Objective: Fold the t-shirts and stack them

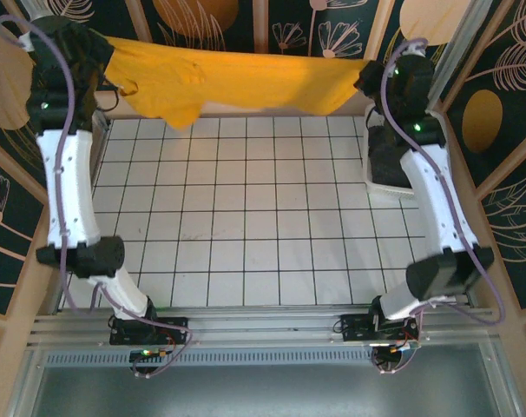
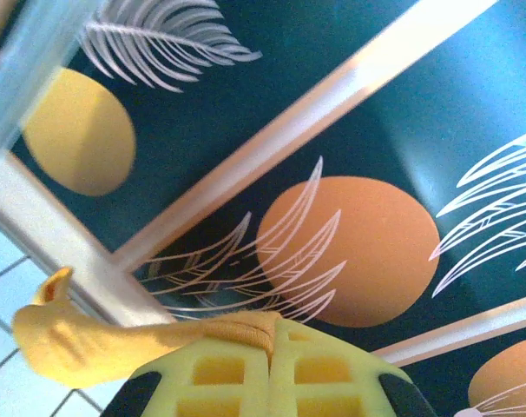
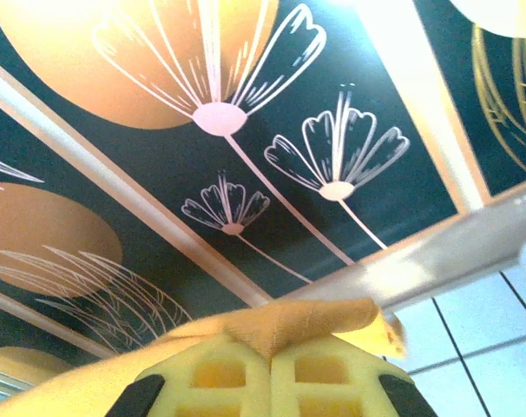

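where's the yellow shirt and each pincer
mustard t-shirt (image 1: pixel 246 82), top external, middle of the stretched cloth
left pincer (image 2: pixel 274 347), left wrist, seam between the fingertips
right pincer (image 3: pixel 272 352), right wrist, seam between the fingertips

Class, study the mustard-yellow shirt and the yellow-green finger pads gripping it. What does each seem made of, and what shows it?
Mustard-yellow shirt: soft matte knit cloth, probably cotton; it sags, wrinkles and shows fine weave up close. Yellow-green finger pads: seemingly moulded plastic or rubber; smooth, matte, with square cut-outs.
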